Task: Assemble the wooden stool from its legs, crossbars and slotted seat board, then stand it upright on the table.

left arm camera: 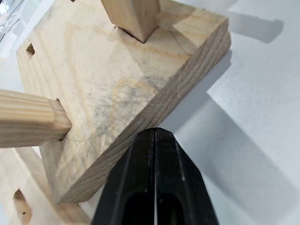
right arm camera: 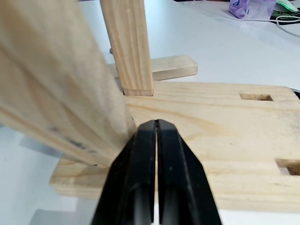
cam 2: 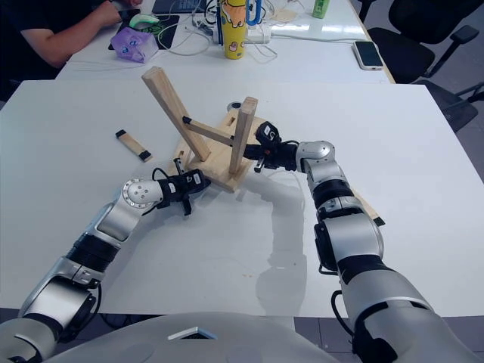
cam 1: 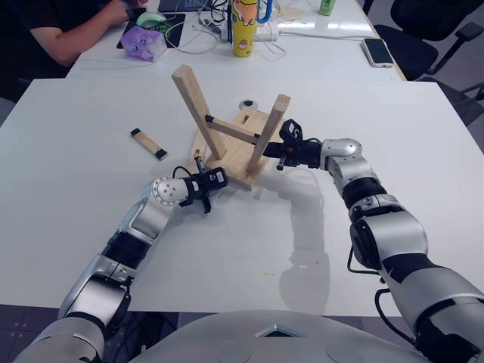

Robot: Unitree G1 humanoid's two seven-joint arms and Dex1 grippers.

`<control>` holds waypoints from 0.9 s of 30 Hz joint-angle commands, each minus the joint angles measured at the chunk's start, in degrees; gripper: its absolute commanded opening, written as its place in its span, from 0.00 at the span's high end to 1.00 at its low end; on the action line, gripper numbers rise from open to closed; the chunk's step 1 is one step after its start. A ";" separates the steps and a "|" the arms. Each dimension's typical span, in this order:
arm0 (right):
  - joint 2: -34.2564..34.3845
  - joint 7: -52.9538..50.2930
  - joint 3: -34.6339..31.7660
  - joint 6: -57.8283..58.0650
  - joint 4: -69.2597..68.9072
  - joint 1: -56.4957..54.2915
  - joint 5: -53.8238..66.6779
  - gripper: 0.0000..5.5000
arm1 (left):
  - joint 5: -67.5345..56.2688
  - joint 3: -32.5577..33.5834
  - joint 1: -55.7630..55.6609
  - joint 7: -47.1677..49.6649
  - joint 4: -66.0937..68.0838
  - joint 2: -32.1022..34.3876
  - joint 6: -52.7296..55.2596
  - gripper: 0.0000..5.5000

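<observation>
The slotted seat board (cam 1: pixel 243 160) lies flat on the white table, two legs (cam 1: pixel 198 110) (cam 1: pixel 268 140) standing tilted in it and joined by a crossbar (cam 1: pixel 231 131). Another wooden part (left arm camera: pixel 18 201) with slots lies beneath the board's left side. A loose crossbar (cam 1: pixel 148 144) rests to the left. My left gripper (cam 1: pixel 206 190) is shut and empty, tips by the board's near edge (left arm camera: pixel 154 133). My right gripper (cam 1: pixel 274 153) is shut and empty, tips against the base of the right-hand leg (right arm camera: pixel 156 124). A further wooden strip (cam 2: pixel 372 215) lies beside my right forearm.
A small round dark object (cam 1: pixel 247 103) sits just behind the stool. On the second table behind are a yellow cup (cam 1: pixel 243 30), a purple packet (cam 1: pixel 144 43), a phone (cam 1: pixel 376 51) and cables. Open tabletop stretches to the front and right.
</observation>
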 commanded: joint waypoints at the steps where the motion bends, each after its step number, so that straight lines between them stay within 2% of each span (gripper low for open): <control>1: 2.25 0.85 1.15 -0.46 -0.85 0.89 -0.88 1.00 | 1.75 0.57 -0.87 3.37 0.86 -1.44 1.25 1.00; 7: 2.98 1.64 1.75 0.51 -2.67 1.21 -0.57 1.00 | 3.28 1.19 -1.65 5.71 0.73 -2.33 2.91 1.00; 12: 0.64 2.18 3.64 2.21 -6.14 2.42 -2.09 1.00 | 4.04 2.19 -3.05 7.60 1.80 -3.10 3.41 1.00; 22: -1.45 -22.69 -1.65 -6.01 2.83 -1.77 -4.42 1.00 | 3.69 3.40 -1.98 8.14 0.48 -3.21 3.99 1.00; 25: -1.32 -23.29 -2.20 -6.92 4.78 -2.39 -4.51 1.00 | 3.67 3.11 -1.93 7.85 0.52 -3.36 3.88 1.00; 27: -0.79 -19.95 -1.84 -7.21 5.49 -2.31 -4.55 1.00 | 3.67 3.06 -2.05 7.69 0.64 -3.39 3.82 1.00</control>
